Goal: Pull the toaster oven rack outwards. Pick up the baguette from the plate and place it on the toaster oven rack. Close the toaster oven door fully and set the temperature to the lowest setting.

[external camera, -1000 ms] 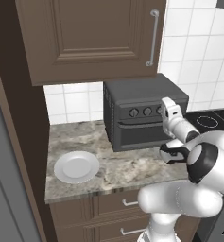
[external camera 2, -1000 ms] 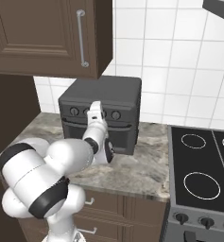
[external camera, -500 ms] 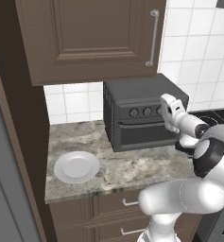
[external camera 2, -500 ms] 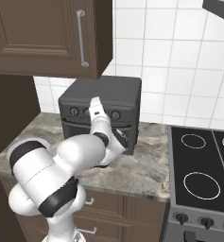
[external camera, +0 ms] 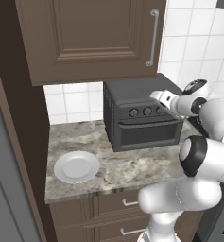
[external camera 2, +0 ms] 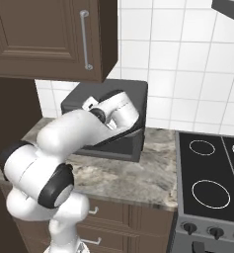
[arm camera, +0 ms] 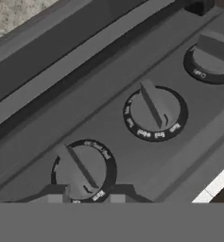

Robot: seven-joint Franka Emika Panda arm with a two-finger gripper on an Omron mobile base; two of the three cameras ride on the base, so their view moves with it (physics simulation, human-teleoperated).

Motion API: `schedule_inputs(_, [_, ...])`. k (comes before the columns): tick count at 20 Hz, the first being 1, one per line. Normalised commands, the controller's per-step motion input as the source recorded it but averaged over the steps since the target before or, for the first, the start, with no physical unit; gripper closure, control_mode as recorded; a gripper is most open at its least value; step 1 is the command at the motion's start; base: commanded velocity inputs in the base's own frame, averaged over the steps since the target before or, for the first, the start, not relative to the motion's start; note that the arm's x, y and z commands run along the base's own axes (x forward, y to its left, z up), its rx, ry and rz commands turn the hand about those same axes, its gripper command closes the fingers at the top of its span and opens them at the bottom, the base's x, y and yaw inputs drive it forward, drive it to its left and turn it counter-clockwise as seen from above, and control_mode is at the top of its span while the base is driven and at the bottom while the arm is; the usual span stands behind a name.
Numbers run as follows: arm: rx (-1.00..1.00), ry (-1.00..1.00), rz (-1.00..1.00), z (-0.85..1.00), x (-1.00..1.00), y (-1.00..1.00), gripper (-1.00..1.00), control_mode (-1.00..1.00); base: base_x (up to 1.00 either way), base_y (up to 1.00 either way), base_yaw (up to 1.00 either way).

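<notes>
The dark grey toaster oven stands on the counter with its toaster oven door closed, so the toaster oven rack and baguette are hidden. My gripper reaches the knob row from the right. In the hand view my gripper is open at one round knob, a dark tip on each side of it. Two more knobs lie further along the panel, and the door's bar handle runs beside them. The white plate sits bare at the counter's left. My hand covers the oven front.
A brown wall cabinet hangs just above the oven. The black stovetop lies to the oven's right. Speckled granite counter runs in front of the oven, with drawers below.
My arm has swung its elbow up and the hand has pressed in at the knob row. The jaws are still open at the knob. Oven and plate have stayed put.
</notes>
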Motion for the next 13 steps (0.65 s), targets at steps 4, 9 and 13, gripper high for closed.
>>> schedule_inputs(4, [-0.92,-0.03,0.21,-0.52,0.0,0.67,1.0,-1.0,0.0,0.0,0.0])
schedule_inputs(9, [-0.78,0.0,0.34,-0.58,0.02,0.33,1.0,-1.0,0.0,0.0,0.0])
schedule_inputs(13, [-0.7,0.08,0.45,-0.66,0.15,0.0,1.0,-1.0,0.0,0.0,0.0])
